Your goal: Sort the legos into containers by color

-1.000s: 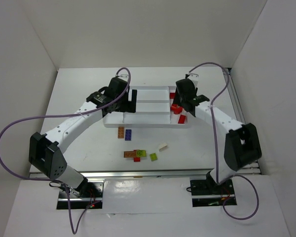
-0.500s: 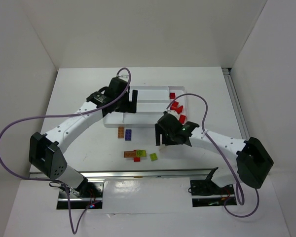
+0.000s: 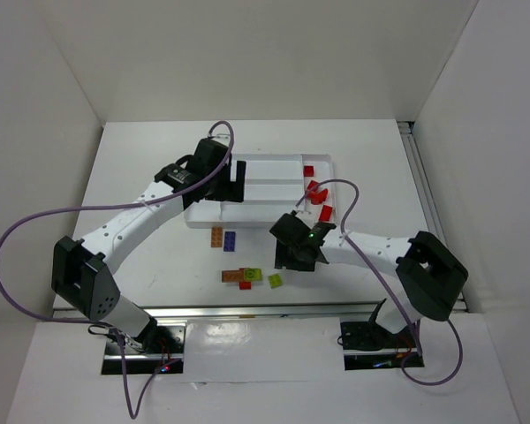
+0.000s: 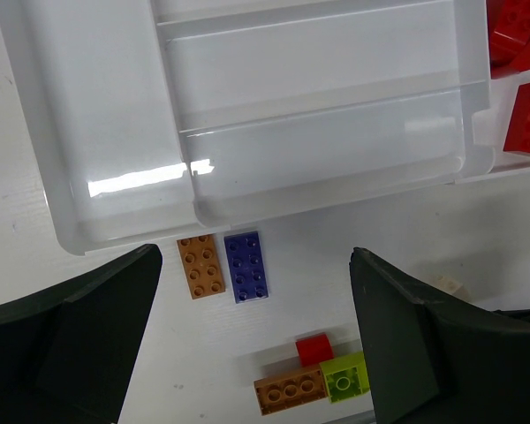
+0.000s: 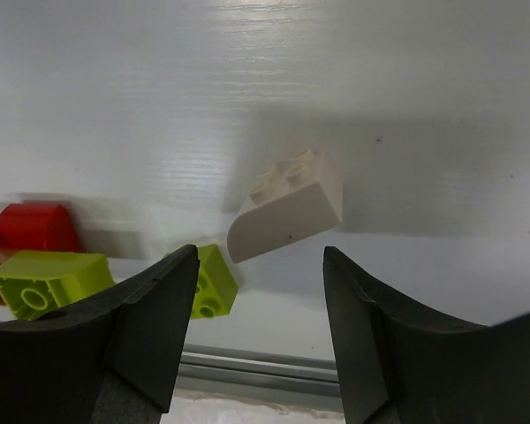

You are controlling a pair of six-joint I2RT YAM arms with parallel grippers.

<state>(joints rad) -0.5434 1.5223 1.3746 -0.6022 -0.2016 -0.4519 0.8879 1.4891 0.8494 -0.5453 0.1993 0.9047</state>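
The white tray (image 3: 203, 216) of containers lies mid-table; its right end section holds several red legos (image 3: 316, 190). My left gripper (image 3: 237, 181) hangs open over the tray's left end with nothing between its fingers. In the left wrist view, an orange plate (image 4: 200, 266) and a purple plate (image 4: 246, 266) lie just outside the tray wall (image 4: 115, 132). Nearer sit a red brick (image 4: 314, 349), an orange-brown brick (image 4: 290, 389) and a lime brick (image 4: 346, 376). My right gripper (image 5: 259, 256) is low over the table and open. The cream brick (image 5: 287, 205) lies just beyond its tips, untouched.
A small lime brick (image 5: 208, 281) sits beside my right gripper's left fingertip. A metal rail (image 3: 247, 309) runs along the table's near edge, close in front of the loose legos. White walls enclose the table on three sides. Purple cables loop over both arms.
My right arm has left the tray's right end section and come down to the table at the cream brick; its jaws opened wide, then narrowed. The left arm has not moved.
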